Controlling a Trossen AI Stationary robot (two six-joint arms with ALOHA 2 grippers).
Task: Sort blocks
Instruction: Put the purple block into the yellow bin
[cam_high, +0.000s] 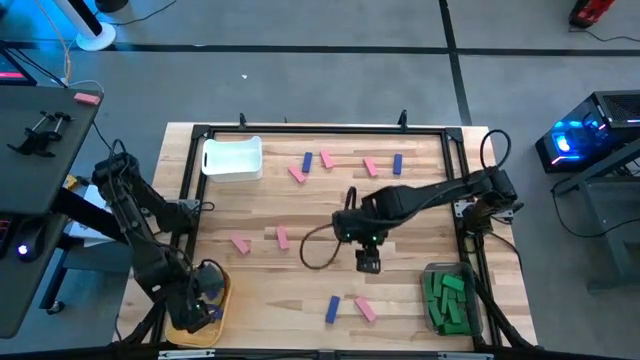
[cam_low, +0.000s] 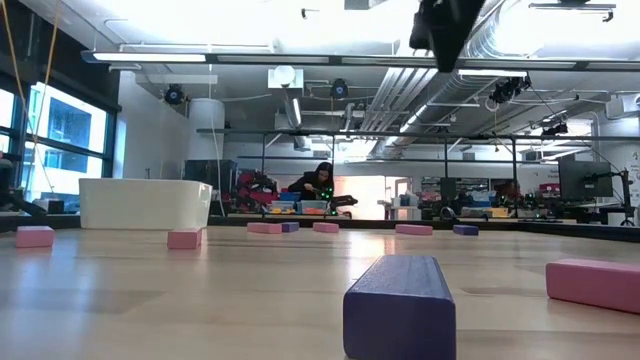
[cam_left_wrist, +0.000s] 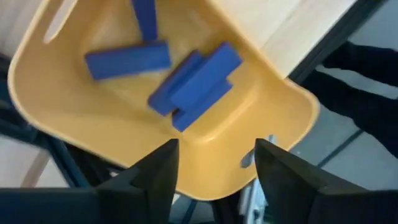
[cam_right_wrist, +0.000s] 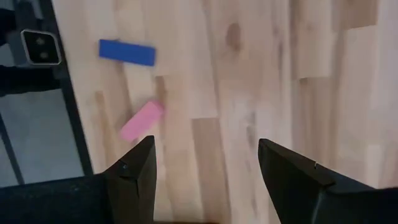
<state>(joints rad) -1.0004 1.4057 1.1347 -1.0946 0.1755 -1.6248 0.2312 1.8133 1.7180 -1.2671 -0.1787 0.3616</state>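
Across the wooden slatted table (cam_high: 300, 290) pink and blue flat blocks (cam_high: 330, 308) lie scattered, the right gripper (cam_high: 369, 264) hovering wide and empty near two, the left gripper (cam_left_wrist: 214, 171) parted, empty, over blue bars (cam_left_wrist: 127, 59) in the yellow plastic bin (cam_left_wrist: 56, 106).

A bin (cam_high: 198, 322) is set at the table's (cam_high: 300, 290) near left corner, with blocks (cam_left_wrist: 193, 84) lying inside it. A second bin (cam_high: 232, 159) is placed at the far left corner, a third (cam_high: 448, 298) at the near right, filled with blocks (cam_high: 446, 300). Loose blocks (cam_high: 345, 163) are scattered between them.
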